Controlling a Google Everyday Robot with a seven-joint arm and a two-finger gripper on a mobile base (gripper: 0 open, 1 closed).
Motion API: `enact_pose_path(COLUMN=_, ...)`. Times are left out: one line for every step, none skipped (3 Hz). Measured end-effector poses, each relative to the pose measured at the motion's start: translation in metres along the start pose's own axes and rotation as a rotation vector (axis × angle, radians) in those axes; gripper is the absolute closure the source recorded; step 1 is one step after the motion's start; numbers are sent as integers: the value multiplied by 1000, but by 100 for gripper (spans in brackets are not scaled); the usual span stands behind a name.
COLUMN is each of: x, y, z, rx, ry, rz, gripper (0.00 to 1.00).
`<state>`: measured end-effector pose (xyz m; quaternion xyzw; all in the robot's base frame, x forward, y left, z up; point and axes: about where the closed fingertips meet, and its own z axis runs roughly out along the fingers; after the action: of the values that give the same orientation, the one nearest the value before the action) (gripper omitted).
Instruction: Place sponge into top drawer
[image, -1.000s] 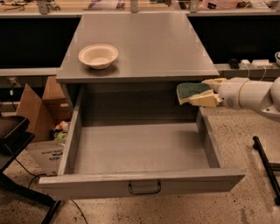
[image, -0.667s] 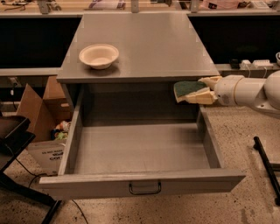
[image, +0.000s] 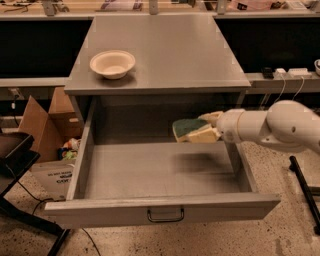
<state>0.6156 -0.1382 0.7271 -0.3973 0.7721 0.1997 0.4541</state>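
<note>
The top drawer (image: 160, 207) stands pulled fully open below the grey cabinet top, with its dark bail handle (image: 165, 215) at the centre of the front panel. The drawer's inside holds nothing. My gripper (image: 202, 129) reaches in from the right and is shut on the sponge (image: 189, 129), which shows a dark green top over a yellow layer. The sponge hangs in the air above the right rear part of the drawer's floor, inside its right wall.
A cream round bowl (image: 112, 63) sits on the cabinet top (image: 165, 50) at the left front. A cardboard box (image: 47, 125) with clutter stands on the floor left of the drawer. A dark stand leg (image: 305, 192) lies on the floor at right.
My gripper has carried the sponge leftward and lower, from beside the drawer's right edge to over the drawer's interior.
</note>
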Motion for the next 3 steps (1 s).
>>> enact_pose_path(x=16, y=39, z=7, rx=-69, ry=-67, rz=18, gripper=97)
enact_pose_path(x=14, y=37, z=9, rx=-68, ry=-60, rz=18, gripper=73)
enact_pose_path(x=14, y=37, z=9, rx=-68, ry=-60, rz=18, gripper=42)
